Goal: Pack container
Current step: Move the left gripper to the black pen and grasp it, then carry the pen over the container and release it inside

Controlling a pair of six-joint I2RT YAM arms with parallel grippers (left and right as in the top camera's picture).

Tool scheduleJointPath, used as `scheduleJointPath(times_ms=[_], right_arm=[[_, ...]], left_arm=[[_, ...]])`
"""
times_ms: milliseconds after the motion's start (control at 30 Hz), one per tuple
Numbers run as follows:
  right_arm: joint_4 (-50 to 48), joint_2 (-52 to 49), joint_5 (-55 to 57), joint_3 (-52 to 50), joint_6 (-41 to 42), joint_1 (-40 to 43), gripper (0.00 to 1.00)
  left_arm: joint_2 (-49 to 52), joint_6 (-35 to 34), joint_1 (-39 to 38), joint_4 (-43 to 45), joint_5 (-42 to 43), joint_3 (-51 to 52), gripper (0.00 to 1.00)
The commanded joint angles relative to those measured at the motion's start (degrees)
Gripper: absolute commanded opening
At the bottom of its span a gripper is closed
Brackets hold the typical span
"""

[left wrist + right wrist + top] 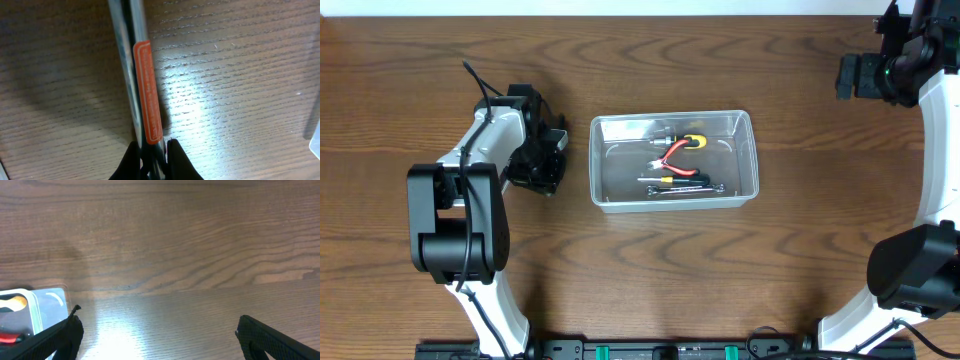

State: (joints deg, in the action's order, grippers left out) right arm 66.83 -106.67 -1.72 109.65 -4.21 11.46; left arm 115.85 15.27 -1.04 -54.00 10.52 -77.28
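The clear plastic container point(675, 119) stands at the table's middle. It holds red-handled pliers point(672, 151), a yellow-handled tool point(692, 141) and small metal wrenches point(685, 187). My left gripper point(546, 160) is left of the container, apart from it. In the left wrist view it point(155, 150) is shut on a slim metal tool with an orange label point(146, 90), held just above the wood. My right gripper point(851, 76) is at the far right back, open and empty; the right wrist view point(157, 335) shows only wood between its fingers.
A corner of the container shows at the lower left of the right wrist view point(50, 305) and its edge at the right of the left wrist view point(315, 135). The brown wooden table point(800, 250) surrounds it.
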Motion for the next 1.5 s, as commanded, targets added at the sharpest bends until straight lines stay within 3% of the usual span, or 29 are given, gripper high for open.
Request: scheduleJointPath(times_ms=[0, 467, 933, 1167, 1467], right_arm=[[0.07, -0.48, -0.13, 0.00, -0.59, -0.24, 0.99], [0.07, -0.48, -0.13, 0.00, -0.59, -0.24, 0.99], [0.07, -0.48, -0.15, 0.00, -0.59, -0.24, 0.99], [0.04, -0.48, -0.15, 0.00, -0.59, -0.24, 0.99], [0.07, -0.48, -0.15, 0.00, -0.59, -0.24, 0.99]], left_arm=[[0.22, 0.33, -0.07, -0.26, -0.04, 0.35, 0.06], [-1.51, -0.92, -0.07, -6.40, -0.07, -9.44, 0.06], [-19.08, -0.92, -0.74, -8.50, 0.00, -14.58, 0.06], [-26.25, -0.59, -7.56, -8.98, 0.00, -14.58, 0.06], [-25.68, 3.45, -20.48, -10.27, -0.04, -14.21, 0.06]])
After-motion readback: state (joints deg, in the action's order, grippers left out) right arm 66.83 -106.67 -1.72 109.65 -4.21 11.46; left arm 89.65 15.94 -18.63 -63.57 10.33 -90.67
